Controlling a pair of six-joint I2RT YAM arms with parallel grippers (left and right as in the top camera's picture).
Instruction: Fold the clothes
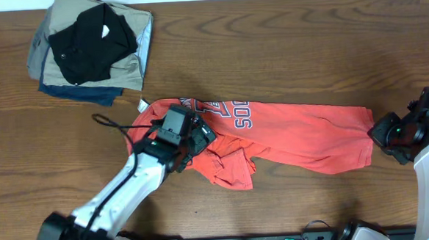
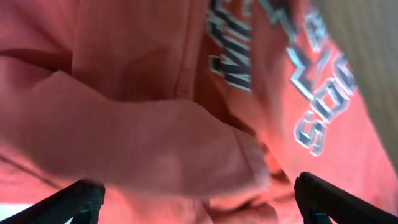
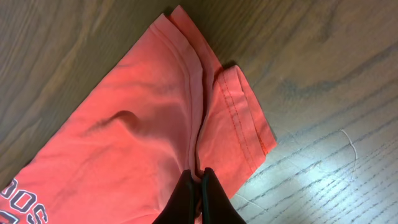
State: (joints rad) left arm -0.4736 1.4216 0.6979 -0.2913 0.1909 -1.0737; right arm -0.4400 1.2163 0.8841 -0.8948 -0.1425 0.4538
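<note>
The clothes, a coral-red T-shirt, lie stretched left to right across the table's middle. The navy-and-white lettering faces up, and a white neck tag sits at the left end. A rumpled bunch lies at its lower left. My left gripper hovers over that bunch, open wide. In the left wrist view its gripper has the shirt close beneath it. My right gripper is shut on a raised fold of the shirt's right end, pinched at its gripper.
A stack of folded garments, black on top of khaki, light blue and navy, sits at the back left. Bare wooden table stretches behind the shirt and to its right. A black cable loops beside the left arm.
</note>
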